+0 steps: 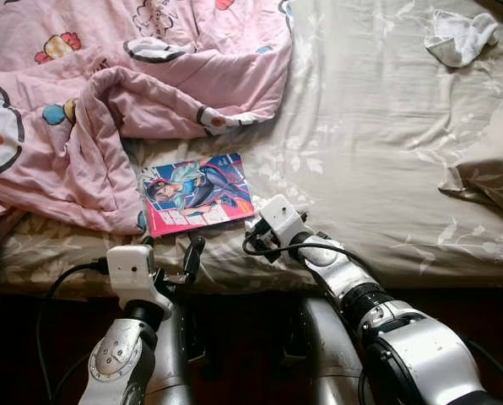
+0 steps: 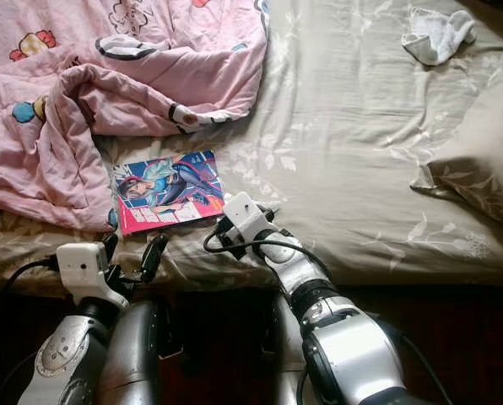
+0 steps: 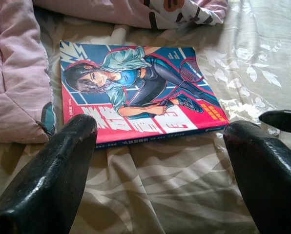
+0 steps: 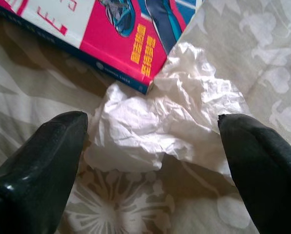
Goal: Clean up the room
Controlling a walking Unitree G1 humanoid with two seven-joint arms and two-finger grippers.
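Note:
A colourful comic book [image 1: 197,192] lies flat on the beige bed sheet [image 1: 386,152], just below the pink blanket. A crumpled white tissue [image 4: 170,122] rests on the sheet against the book's lower right corner. My right gripper [image 4: 153,131] hovers low over the tissue, open, with one black finger on each side of it. In the left eye view the right gripper's [image 1: 258,239] wrist hides the tissue. My left gripper [image 3: 160,146] is open near the bed's front edge, pointing at the book's spine from a short way off and holding nothing.
A rumpled pink cartoon blanket [image 1: 108,101] covers the bed's left half. A white cloth [image 1: 460,35] lies at the far right corner. A pillow [image 1: 496,160] sits at the right edge. The floor below the bed edge is dark.

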